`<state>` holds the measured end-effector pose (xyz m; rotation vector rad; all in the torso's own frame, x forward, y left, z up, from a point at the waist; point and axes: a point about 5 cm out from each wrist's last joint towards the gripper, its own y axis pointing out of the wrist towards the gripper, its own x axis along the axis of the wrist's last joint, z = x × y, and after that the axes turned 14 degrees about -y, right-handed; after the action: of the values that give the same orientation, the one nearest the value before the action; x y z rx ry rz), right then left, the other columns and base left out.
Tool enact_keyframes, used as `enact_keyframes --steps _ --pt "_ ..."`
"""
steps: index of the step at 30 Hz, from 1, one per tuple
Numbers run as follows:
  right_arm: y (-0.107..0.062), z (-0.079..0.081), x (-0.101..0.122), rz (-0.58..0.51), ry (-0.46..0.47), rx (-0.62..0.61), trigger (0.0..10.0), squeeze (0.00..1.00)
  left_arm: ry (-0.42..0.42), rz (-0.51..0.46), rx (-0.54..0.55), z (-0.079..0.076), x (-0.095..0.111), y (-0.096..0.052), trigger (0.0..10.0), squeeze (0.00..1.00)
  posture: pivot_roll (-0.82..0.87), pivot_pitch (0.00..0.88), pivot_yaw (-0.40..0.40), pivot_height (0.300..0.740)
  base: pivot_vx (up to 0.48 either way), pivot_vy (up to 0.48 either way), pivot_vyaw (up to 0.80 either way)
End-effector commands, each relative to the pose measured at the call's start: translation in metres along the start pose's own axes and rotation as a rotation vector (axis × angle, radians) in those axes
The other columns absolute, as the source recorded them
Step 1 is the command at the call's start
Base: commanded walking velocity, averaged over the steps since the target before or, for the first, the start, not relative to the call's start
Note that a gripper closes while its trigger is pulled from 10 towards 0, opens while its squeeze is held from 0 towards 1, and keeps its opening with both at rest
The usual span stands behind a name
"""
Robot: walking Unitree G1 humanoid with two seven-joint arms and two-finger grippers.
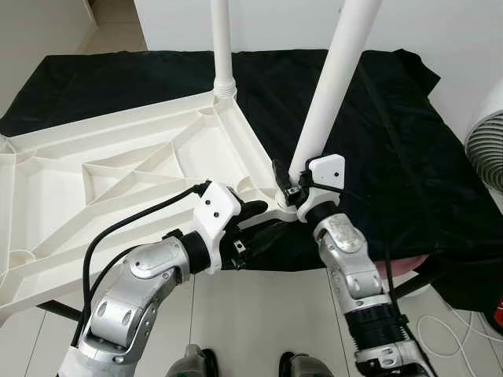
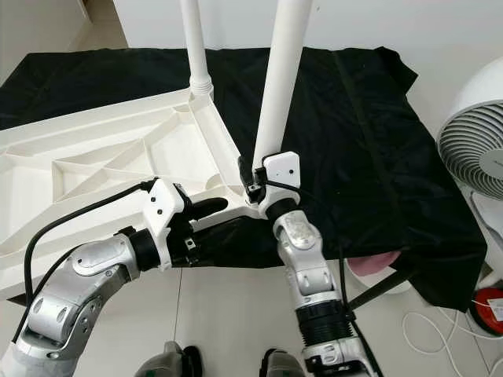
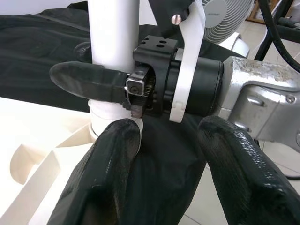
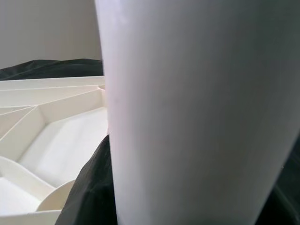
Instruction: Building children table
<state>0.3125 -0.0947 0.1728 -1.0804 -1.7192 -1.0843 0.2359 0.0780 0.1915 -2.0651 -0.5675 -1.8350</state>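
- The white ribbed plastic tabletop (image 1: 118, 173) lies upside down on the black cloth (image 1: 377, 133), with one slim white leg (image 1: 222, 47) standing upright in its far corner socket.
- You are at the second leg: the thick white tubular leg (image 1: 334, 78) stands tilted at the near corner socket (image 1: 287, 210), and the right gripper (image 1: 292, 187) is closed around its lower end, just above the socket.
- Your left gripper (image 1: 251, 224) rests at the tabletop's near edge beside that socket. Its two black fingers (image 3: 108, 187) are spread apart with nothing between them, and one presses against the corner, bracing it, I judge.
- Next, I judge, the leg needs straightening and seating or turning home; hold the corner steady so the tabletop does not slide on the cloth.
- The left wrist view shows the grasp plainly: a black finger of the right gripper wraps the leg just over its narrow collar.
- The head views instead show the whole layout, with the white floor fan (image 2: 475, 141) off to your right.
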Motion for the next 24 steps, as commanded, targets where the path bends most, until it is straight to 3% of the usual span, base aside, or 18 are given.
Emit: enact_keyframes --steps 1,9,21,22,24 --pt "-0.008 0.002 -0.021 0.127 -0.002 -0.045 10.0 0.00 0.016 -0.023 0.071 0.003 0.003 0.000 10.0 0.00 -0.01 0.141 0.045 0.740 0.000 0.000 0.00" --pt "-0.005 0.009 -0.015 0.149 -0.048 -0.161 10.0 0.00 0.015 -0.033 0.073 0.003 0.003 0.002 10.0 0.00 -0.01 0.138 0.035 0.740 0.000 0.000 0.00" --pt "-0.010 0.000 -0.021 0.203 -0.043 -0.275 10.0 0.00 0.018 -0.040 0.073 0.003 0.004 0.003 10.0 0.00 -0.01 0.141 0.032 0.740 0.000 0.000 0.00" --pt "-0.010 -0.001 -0.020 0.199 -0.046 -0.278 10.0 0.38 0.017 -0.042 0.073 0.003 0.004 0.003 10.0 0.00 -0.01 0.141 0.032 0.740 0.000 0.000 0.00" --pt "-0.009 -0.002 -0.019 0.196 -0.049 -0.279 10.0 0.38 0.017 -0.043 0.073 0.003 0.004 0.004 10.0 0.00 -0.01 0.141 0.032 0.740 0.000 0.000 0.00"
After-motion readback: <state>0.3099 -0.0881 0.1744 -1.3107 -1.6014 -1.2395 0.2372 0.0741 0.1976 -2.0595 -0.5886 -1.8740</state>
